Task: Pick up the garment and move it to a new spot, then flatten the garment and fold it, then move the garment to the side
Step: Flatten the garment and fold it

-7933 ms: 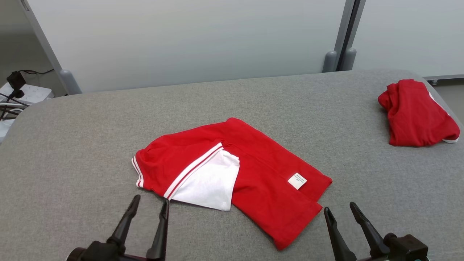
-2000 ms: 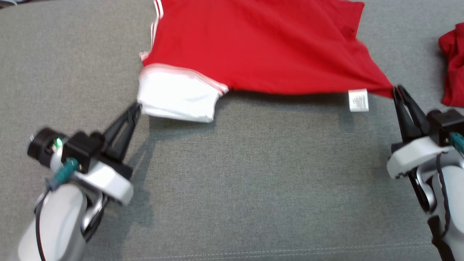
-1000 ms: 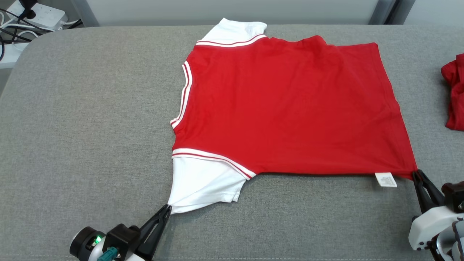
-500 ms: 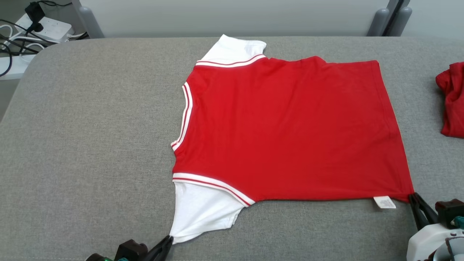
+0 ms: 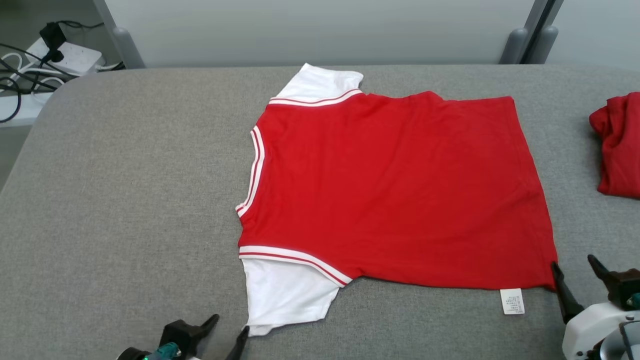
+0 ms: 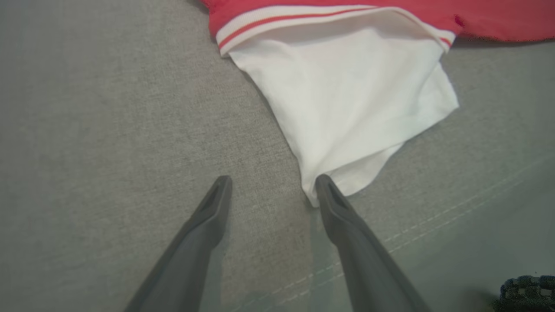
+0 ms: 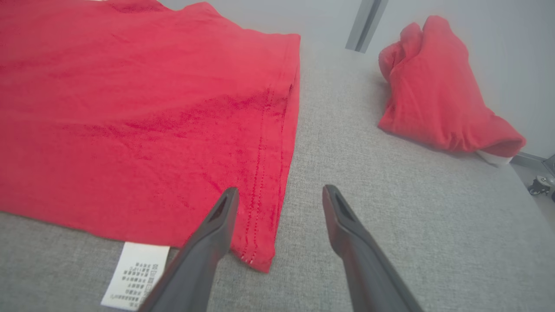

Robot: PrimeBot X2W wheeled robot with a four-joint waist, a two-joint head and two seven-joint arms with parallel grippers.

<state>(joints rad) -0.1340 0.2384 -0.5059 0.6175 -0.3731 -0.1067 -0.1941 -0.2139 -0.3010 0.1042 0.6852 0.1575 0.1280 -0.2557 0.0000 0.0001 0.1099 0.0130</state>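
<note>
I see the garment (image 5: 400,190) flat on the table (image 5: 125,200), mid-surface. The left gripper (image 5: 230,324) and right gripper (image 5: 573,262) stand spread and empty at its near edge. The left wrist view adds a fingertip (image 6: 329,195) touching the white sleeve (image 6: 355,99); the right wrist view adds a finger overlapping the hem corner (image 7: 260,255).

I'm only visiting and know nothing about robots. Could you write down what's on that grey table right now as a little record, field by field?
Garment: red shirt with white sleeves, spread flat, not yet folded
Surface: grey padded table
Left arm: left gripper open, at the near white sleeve corner
Right arm: right gripper open, at the shirt's hem corner beside the care label
Other item: crumpled red garment near the table's right edge
Background: power strip with cables, beyond the far left corner
</note>
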